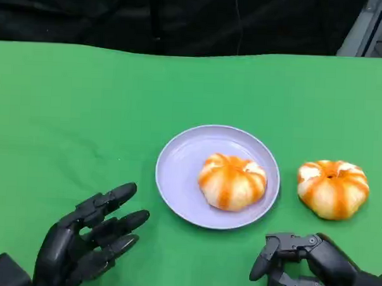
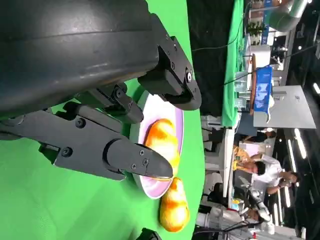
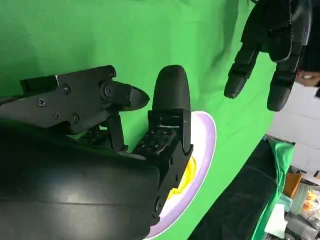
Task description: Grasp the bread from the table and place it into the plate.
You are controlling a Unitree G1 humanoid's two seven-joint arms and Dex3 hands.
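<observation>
A lilac plate (image 1: 183, 174) sits at the middle of the green table with one orange-striped bread (image 1: 232, 181) lying in it. A second striped bread (image 1: 332, 189) lies on the cloth just right of the plate. My right hand (image 1: 303, 265) hovers near the front edge, below that loose bread, fingers bent but apart and holding nothing. My left hand (image 1: 88, 243) is at the front left, fingers spread, empty, just short of the plate. The left wrist view shows the plate (image 2: 170, 107), the bread in it (image 2: 162, 140) and the loose bread (image 2: 174, 210) beyond the fingers (image 2: 125, 155).
Green cloth (image 1: 85, 100) covers the table up to a dark backdrop at the far edge. A grey metal stand (image 1: 367, 27) rises at the back right. People (image 2: 262, 167) sit at other tables far beyond this one.
</observation>
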